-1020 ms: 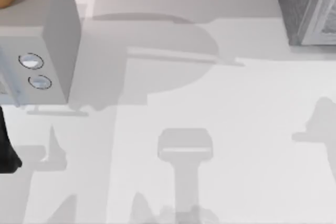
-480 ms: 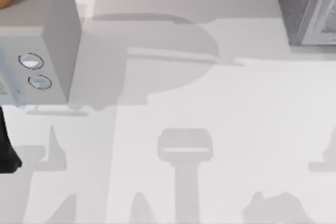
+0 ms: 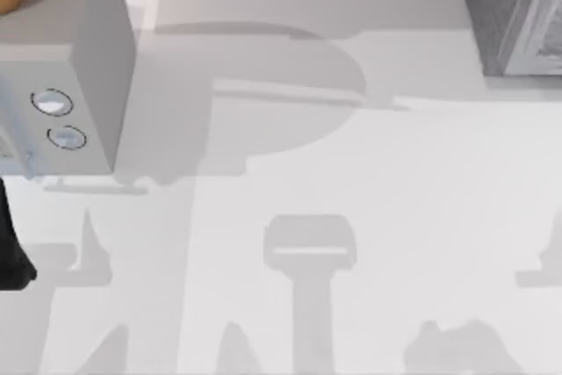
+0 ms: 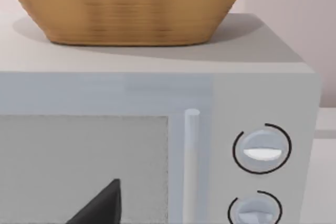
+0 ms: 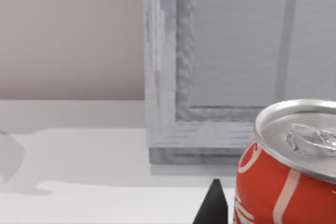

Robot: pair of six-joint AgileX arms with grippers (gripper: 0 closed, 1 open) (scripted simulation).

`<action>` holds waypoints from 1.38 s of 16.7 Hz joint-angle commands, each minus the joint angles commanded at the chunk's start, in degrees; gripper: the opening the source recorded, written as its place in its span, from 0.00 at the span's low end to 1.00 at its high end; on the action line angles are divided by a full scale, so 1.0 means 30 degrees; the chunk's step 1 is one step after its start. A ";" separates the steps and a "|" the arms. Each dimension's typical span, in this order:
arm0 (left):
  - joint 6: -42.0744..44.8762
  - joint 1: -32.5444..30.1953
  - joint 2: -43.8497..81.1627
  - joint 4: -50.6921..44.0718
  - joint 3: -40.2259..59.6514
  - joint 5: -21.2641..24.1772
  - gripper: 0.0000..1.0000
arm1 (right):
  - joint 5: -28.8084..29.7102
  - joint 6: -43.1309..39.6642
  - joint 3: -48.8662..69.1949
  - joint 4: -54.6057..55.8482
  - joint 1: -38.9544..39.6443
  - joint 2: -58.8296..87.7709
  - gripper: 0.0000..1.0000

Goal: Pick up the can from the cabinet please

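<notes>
Right gripper (image 5: 216, 203) at the can (image 5: 286, 166); seemingly holding it.

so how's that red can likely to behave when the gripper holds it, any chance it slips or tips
The can looks like smooth, glossy metal with rounded sides, so it may slip in a loose grip. It is held upright off the table in front of the cabinet and seems taller than wide, so once set down an off-centre push could tip it, and it would then probably roll. Its thin wall might dent if squeezed hard.
</notes>
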 joint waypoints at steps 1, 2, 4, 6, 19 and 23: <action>0.0000 0.0000 0.0000 0.0000 0.0000 0.0000 1.00 | -0.0243 0.0005 0.0169 0.0334 -0.0081 0.0518 0.00; 0.0000 0.0000 0.0000 0.0000 0.0000 0.0000 1.00 | -0.0594 0.0011 0.0418 0.0823 -0.0199 0.1259 0.00; 0.0000 0.0000 0.0000 0.0000 0.0000 0.0000 1.00 | -0.1496 0.0029 0.1068 0.2091 -0.0500 0.3158 0.00; 0.0000 0.0000 0.0000 0.0000 0.0000 0.0000 1.00 | -0.2646 0.0052 0.1904 0.3714 -0.0883 0.5567 0.00; 0.0000 0.0000 0.0000 0.0000 0.0000 0.0000 1.00 | -1.2908 0.0328 0.9276 1.8087 -0.4285 2.7105 0.00; 0.0000 0.0000 0.0000 0.0000 0.0000 0.0000 1.00 | -1.5890 0.0370 1.1450 2.2305 -0.5293 3.3357 0.00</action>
